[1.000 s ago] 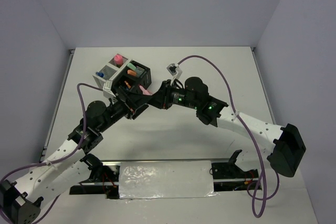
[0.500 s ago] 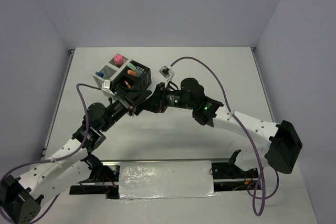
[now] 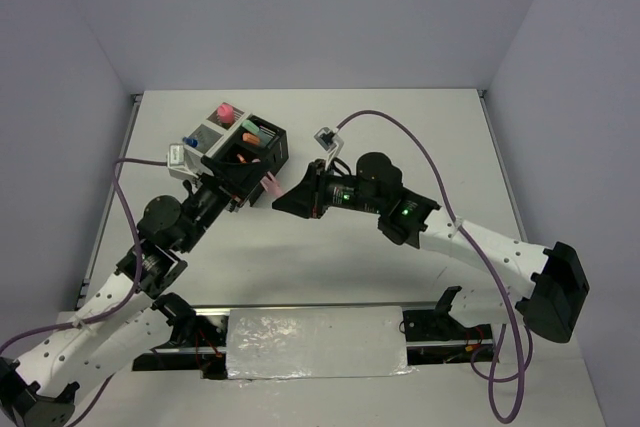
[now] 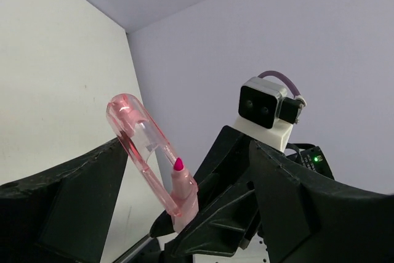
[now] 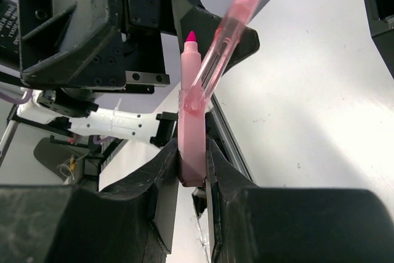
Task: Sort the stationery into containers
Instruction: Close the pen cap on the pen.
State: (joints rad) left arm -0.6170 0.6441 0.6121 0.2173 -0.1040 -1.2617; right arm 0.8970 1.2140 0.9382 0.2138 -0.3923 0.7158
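Pink highlighter (image 5: 192, 133) — tip bare — sat pinched in the right claw (image 5: 192, 165); the left claw (image 4: 188, 158) gaped wide near it.

We see a pale pink marker (image 5: 192, 115) with a magenta tip and a see-through pink cap (image 5: 229, 35), pinched in the black right gripper (image 5: 192, 152). Far left on the white table (image 3: 460, 127), the black mesh bins (image 3: 279, 147) show an orange pen (image 3: 258, 135) and a green pen (image 3: 249, 126). The silvery-white mesh bins (image 3: 210, 130) show a pink-topped bottle (image 3: 226, 108) and a blue cap (image 3: 190, 141).
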